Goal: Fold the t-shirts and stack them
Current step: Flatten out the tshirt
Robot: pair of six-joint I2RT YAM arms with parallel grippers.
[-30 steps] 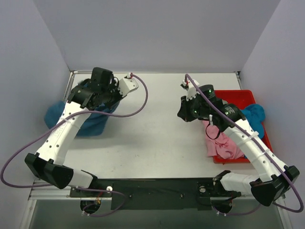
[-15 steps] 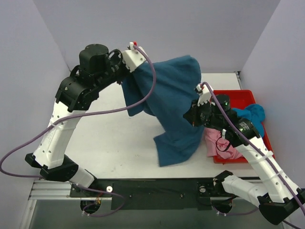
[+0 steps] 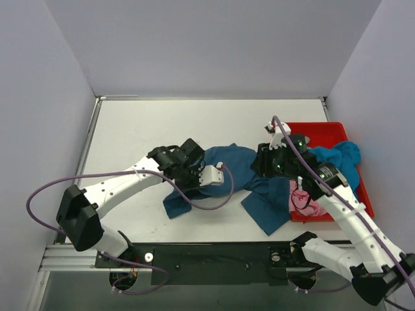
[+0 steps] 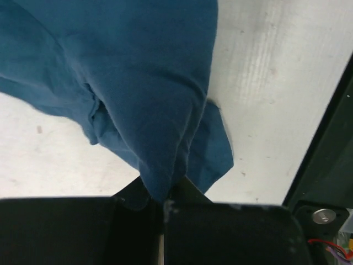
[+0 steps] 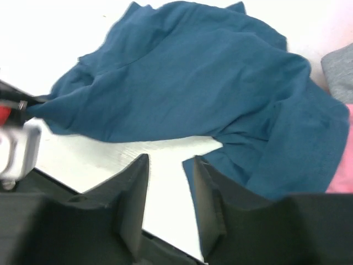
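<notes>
The left gripper (image 4: 164, 203) is pinched tight on a fold of the dark teal shirt (image 3: 243, 170), with cloth bunched right at the closed tips. The right gripper (image 5: 169, 163) has its fingers (image 5: 132, 204) apart with nothing between them, over a bare strip of table just beside the shirt's edge. The teal shirt lies crumpled across the middle of the white table (image 3: 149, 129), toward the near side, and its right end reaches the pink shirt (image 3: 305, 201). Plain pale walls (image 3: 214, 45) close in the back and sides, and a black rail (image 3: 214, 253) runs along the near edge. At right, a red tray (image 3: 324, 127) holds the pink shirt, a turquoise shirt (image 3: 343, 155) and a bit of grey shirt (image 5: 341, 69). The right arm crosses over the tray.
</notes>
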